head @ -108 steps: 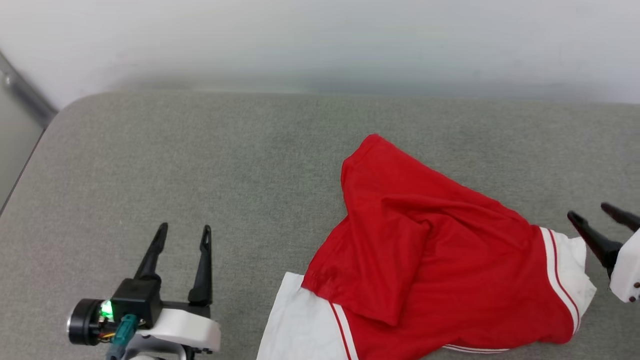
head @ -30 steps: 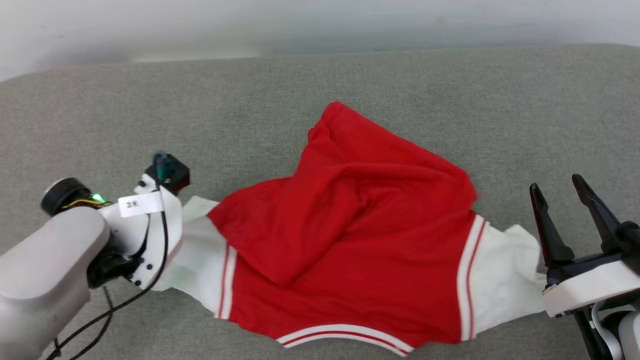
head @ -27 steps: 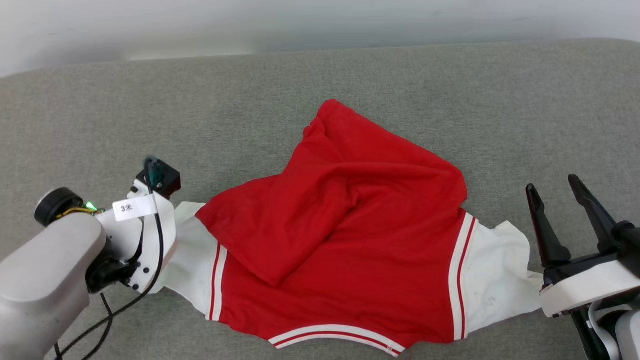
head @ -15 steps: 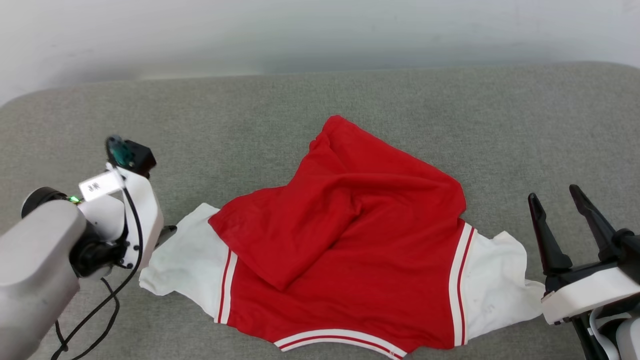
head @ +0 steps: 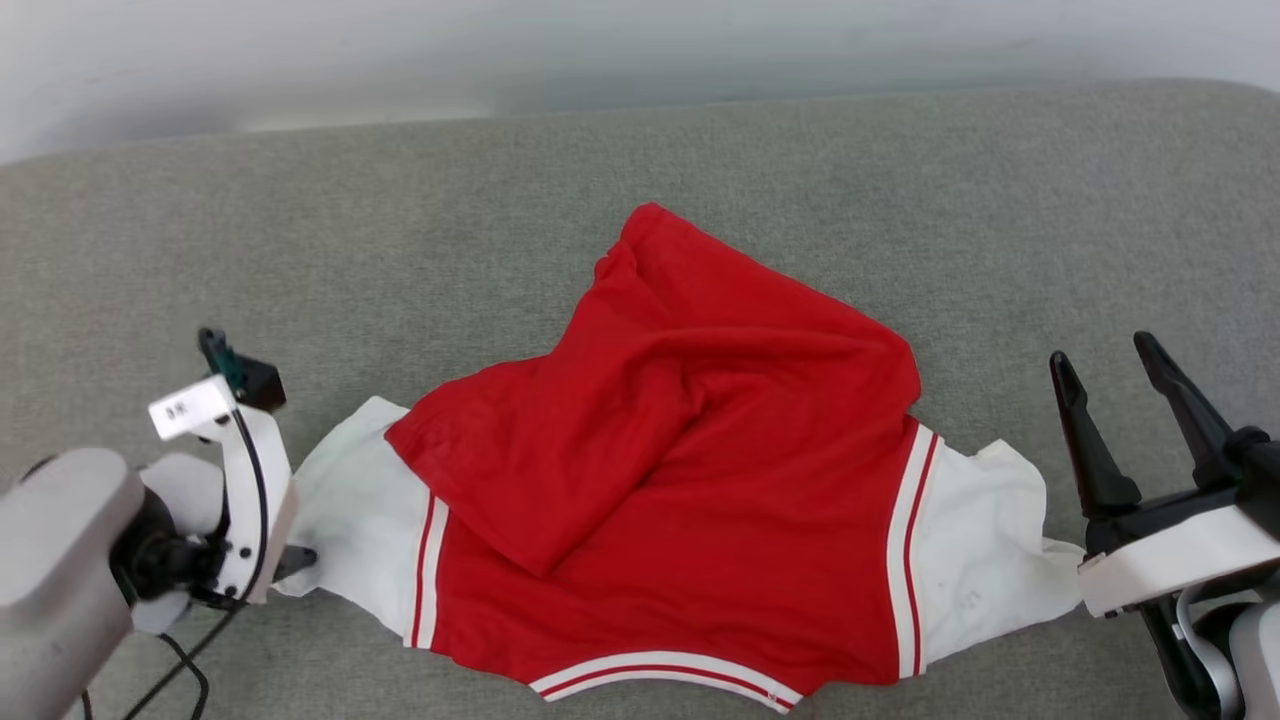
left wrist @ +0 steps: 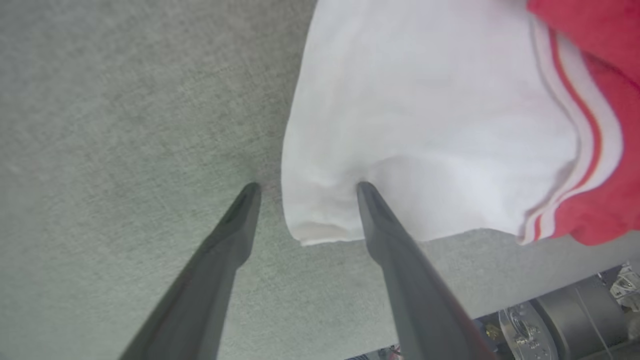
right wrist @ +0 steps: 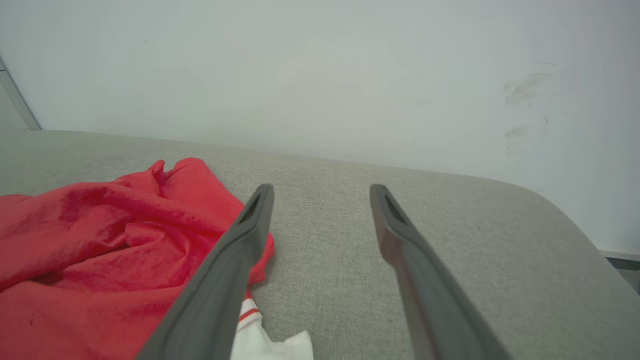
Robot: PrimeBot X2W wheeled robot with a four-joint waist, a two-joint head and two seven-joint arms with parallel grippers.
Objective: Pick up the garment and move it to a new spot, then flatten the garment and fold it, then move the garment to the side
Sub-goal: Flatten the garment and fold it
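The garment (head: 690, 470), red with white short sleeves and red-white striped trim, lies crumpled on the grey cushion (head: 400, 250), its lower part folded up over its middle. My left gripper (left wrist: 307, 186) is open and points down at the left white sleeve (left wrist: 425, 125). The sleeve's corner lies between the fingers, and the right finger (left wrist: 380, 225) touches the cloth. In the head view one left fingertip (head: 296, 560) shows beside that sleeve. My right gripper (head: 1100, 352) stands open with nothing in it, just right of the other white sleeve (head: 985, 540).
A pale wall (right wrist: 320, 75) runs behind the cushion. The cushion's right end rounds off (right wrist: 565, 220). Its front edge (left wrist: 500, 280) lies close below the left sleeve, with parts of my base (left wrist: 565, 330) beyond it. A black cable (head: 190, 670) hangs from my left arm.
My left gripper stayed open and moved down to the left white sleeve. The right gripper stayed open. The head camera shifted slightly.
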